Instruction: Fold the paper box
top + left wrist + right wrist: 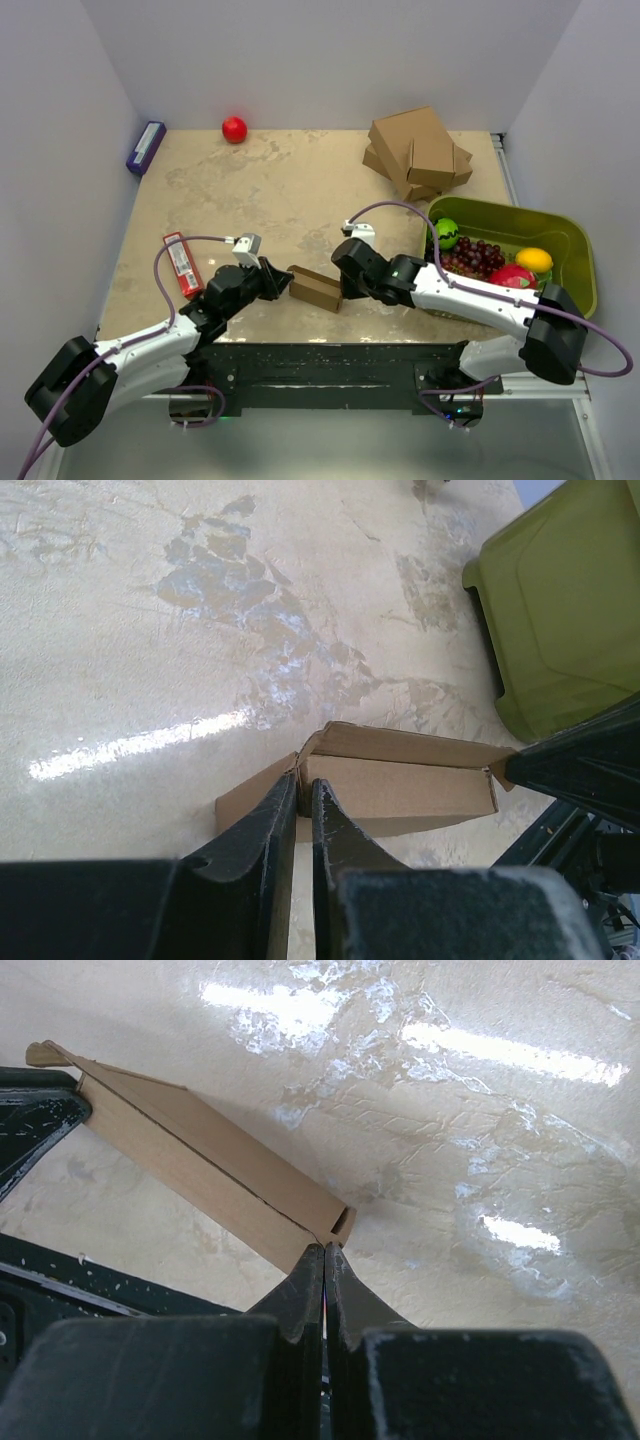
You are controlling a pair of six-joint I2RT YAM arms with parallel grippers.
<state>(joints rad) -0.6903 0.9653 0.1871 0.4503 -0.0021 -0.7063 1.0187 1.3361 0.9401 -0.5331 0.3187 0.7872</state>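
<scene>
Jaws of the left gripper (303, 785) stand narrowed to a slit, pinching an end flap of the paper box (400, 785) — the right gripper (325, 1250), its tips pressed together, touches the opposite end. The paper box is held above the table (270, 190), near side, between the arms.

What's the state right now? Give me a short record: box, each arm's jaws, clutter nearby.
paper box: nearly folded, held above the table between both arms, top flap slightly ajar
left gripper: jaws nearly closed, apparently pinching the box's left end
right gripper: jaws shut, tips against the box's right end
nearby: green bin of fruit to the box's right; red packet to its left
</scene>
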